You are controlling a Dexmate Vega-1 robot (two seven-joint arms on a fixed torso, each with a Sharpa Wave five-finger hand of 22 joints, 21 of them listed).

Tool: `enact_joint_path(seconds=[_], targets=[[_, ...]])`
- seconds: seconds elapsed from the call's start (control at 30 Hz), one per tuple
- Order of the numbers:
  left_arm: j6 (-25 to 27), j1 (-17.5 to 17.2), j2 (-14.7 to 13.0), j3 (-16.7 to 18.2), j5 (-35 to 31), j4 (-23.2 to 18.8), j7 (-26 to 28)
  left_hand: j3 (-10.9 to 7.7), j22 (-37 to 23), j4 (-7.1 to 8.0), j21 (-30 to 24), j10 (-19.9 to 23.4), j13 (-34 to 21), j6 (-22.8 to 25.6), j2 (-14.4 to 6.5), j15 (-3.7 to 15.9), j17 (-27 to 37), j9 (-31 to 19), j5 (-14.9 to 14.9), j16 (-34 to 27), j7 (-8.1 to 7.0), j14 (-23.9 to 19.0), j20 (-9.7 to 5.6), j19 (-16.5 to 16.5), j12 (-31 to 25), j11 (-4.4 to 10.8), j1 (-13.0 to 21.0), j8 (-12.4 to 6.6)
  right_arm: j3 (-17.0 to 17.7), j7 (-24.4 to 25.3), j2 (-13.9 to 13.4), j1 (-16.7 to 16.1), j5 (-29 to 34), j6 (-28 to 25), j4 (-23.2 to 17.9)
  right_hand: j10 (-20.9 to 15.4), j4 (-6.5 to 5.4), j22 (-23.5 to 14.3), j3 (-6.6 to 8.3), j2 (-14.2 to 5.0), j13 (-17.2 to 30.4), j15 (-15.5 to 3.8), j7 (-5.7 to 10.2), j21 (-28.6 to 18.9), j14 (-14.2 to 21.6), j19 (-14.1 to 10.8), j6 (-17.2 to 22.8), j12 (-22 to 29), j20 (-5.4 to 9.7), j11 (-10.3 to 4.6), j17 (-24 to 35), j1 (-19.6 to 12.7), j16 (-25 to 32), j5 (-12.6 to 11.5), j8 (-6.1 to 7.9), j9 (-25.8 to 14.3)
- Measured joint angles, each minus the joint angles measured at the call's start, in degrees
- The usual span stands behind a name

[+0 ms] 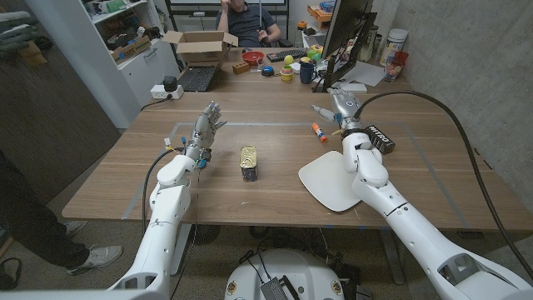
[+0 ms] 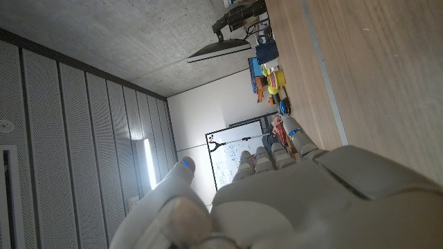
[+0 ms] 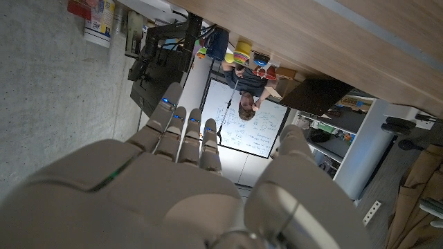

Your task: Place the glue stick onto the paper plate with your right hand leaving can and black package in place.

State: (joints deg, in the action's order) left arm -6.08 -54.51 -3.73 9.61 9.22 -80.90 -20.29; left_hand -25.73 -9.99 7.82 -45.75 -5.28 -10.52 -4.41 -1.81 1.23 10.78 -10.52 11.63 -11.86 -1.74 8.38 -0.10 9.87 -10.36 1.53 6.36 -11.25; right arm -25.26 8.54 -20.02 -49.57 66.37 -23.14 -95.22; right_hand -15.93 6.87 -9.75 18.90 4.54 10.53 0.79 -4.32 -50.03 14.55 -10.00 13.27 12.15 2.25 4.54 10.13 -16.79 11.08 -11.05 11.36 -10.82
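Note:
In the head view an orange glue stick point(image 1: 319, 132) lies on the wooden table just beyond the white paper plate point(image 1: 329, 181). My right hand point(image 1: 342, 108) hovers slightly past and to the right of the stick, fingers straight and apart, holding nothing; the right wrist view shows that hand point(image 3: 187, 173) with extended fingers and the thumb set apart. A black package point(image 1: 380, 137) lies right of the stick, beside my right forearm. The gold-topped can point(image 1: 249, 162) stands mid-table. My left hand point(image 1: 206, 127) is raised at the left with fingers spread and empty, and shows likewise in its wrist view point(image 2: 277, 194).
The far table edge holds a laptop point(image 1: 198, 78), a cardboard box point(image 1: 201, 46), a monitor point(image 1: 346, 33), and small colourful items point(image 1: 287, 67). A person point(image 1: 246, 21) sits behind the table. Another person's leg and shoe point(image 1: 50, 229) stand at the left.

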Motion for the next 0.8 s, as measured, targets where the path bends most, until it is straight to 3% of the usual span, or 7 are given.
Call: enact_joint_path(seconds=[0.1, 0.2, 0.33, 0.43, 0.53, 0.67, 0.8], targets=[[0.0, 0.0, 0.0, 0.0, 0.0, 0.0, 0.0, 0.47, 0.0, 0.0, 0.0, 0.0, 0.0, 0.0, 0.1, 0.0, 0.0, 0.0, 0.0, 0.0, 0.0, 0.0, 0.0, 0.0, 0.0, 0.0, -0.1, 0.0, -0.7, -1.6, 0.1, 0.5, 1.3, -1.1, 0.3, 0.6, -0.08, 0.0, -0.42, 0.28, 0.0, -0.19, -0.08, 0.3, -0.2, 0.0, -0.1, -0.2, -0.02, -0.04, 0.0, -0.3, -0.2, 0.0, -0.32, 0.0], [0.0, 0.0, 0.0, -0.1, 0.1, 0.0, 0.0, 0.47, 0.0, 0.01, 0.0, 0.0, 0.0, 0.0, 0.2, 0.0, 0.0, 0.0, 0.2, 0.0, 0.0, 0.0, 0.0, 0.0, 0.0, 0.0, -0.2, 0.0, -1.3, -3.2, 0.2, 1.0, 2.5, -2.2, 0.7, 1.3, -0.25, 0.0, -0.72, 0.57, 0.3, 0.64, 0.54, 0.9, -1.1, 0.9, -1.1, -0.2, -0.94, -0.14, 0.2, 0.0, -0.3, 0.0, -0.45, 0.0], [0.0, 0.0, -0.1, -0.2, 0.1, 0.0, 0.0, 0.47, 0.0, 0.0, 0.0, 0.0, 0.0, 0.0, 0.2, 0.0, 0.0, 0.0, 0.2, 0.0, 0.0, 0.0, 0.0, 0.0, 0.0, 0.0, -0.2, 0.0, -2.2, -5.1, 0.3, 1.8, 3.9, -3.5, 1.2, 2.0, -0.4, 0.1, -1.35, 0.67, 0.3, 1.04, 1.15, 1.3, -1.5, 0.1, -1.7, -0.5, -3.62, -0.84, 0.2, 0.1, -0.3, 0.0, -0.45, 0.0], [0.0, 0.0, -0.1, -0.2, 0.1, 0.0, 0.1, 0.47, 0.0, 0.0, 0.0, 0.0, 0.0, 0.0, 0.2, 0.0, 0.0, 0.0, 0.2, 0.0, 0.0, 0.0, 0.0, 0.0, 0.0, 0.0, -0.2, 0.0, -2.9, -6.9, 0.3, 2.5, 4.9, -4.2, 1.7, 2.0, -0.17, 0.2, -1.59, 0.66, 0.3, 1.19, 1.35, 1.4, -1.5, -0.9, -1.9, -0.5, -4.61, -0.84, 0.2, 0.1, -0.3, -0.1, -0.45, 0.0], [0.0, 0.0, -0.1, -0.2, 0.2, 0.0, 0.1, 0.47, 0.0, 0.0, 0.2, 0.0, 0.0, 0.0, 0.2, 0.0, 0.0, 0.0, 0.2, 0.0, 0.0, 0.0, 0.0, 0.0, 0.0, 0.0, -0.2, 0.0, -3.8, -8.6, 0.3, 3.3, 6.1, -4.8, 2.3, 2.0, -0.16, 0.1, -1.59, 0.66, 0.3, 1.21, 1.34, 1.4, -1.0, -2.2, -1.9, -0.5, -3.39, -0.84, 0.2, 0.1, -0.3, -0.4, -0.45, 0.0], [0.0, 0.0, -0.1, -0.2, 0.2, 0.0, 0.1, 0.48, 0.0, 0.02, 0.2, 0.0, 0.0, 0.0, 0.2, 0.0, 0.0, 0.0, 0.2, 0.0, 0.0, 0.0, 0.0, 0.0, 0.0, 0.0, -0.2, 0.0, -4.9, -10.4, 0.2, 4.3, 7.3, -5.3, 3.1, 2.0, -0.16, 0.0, -2.07, 0.91, 0.3, 0.23, 1.02, 2.2, 0.0, -1.6, -1.6, -0.2, -1.17, -0.85, 0.1, -0.2, -0.3, -0.6, -0.45, 0.0], [0.0, 0.0, -0.1, -0.3, 0.2, 0.0, 0.1, 0.71, 0.0, 0.24, 0.2, 0.0, 0.0, 0.0, 0.5, 0.0, 0.0, 0.0, 0.2, 0.0, 0.0, 0.0, 0.0, 0.0, 0.0, 0.0, -0.5, 0.0, -5.8, -12.3, 0.2, 5.0, 8.5, -5.8, 3.8, 2.0, 0.07, 0.0, -2.3, 1.05, 0.3, -0.21, 0.79, 2.6, 0.0, -1.3, -1.4, -0.2, -0.89, -0.86, 0.1, -0.3, -0.3, -0.6, -0.44, 0.0]])
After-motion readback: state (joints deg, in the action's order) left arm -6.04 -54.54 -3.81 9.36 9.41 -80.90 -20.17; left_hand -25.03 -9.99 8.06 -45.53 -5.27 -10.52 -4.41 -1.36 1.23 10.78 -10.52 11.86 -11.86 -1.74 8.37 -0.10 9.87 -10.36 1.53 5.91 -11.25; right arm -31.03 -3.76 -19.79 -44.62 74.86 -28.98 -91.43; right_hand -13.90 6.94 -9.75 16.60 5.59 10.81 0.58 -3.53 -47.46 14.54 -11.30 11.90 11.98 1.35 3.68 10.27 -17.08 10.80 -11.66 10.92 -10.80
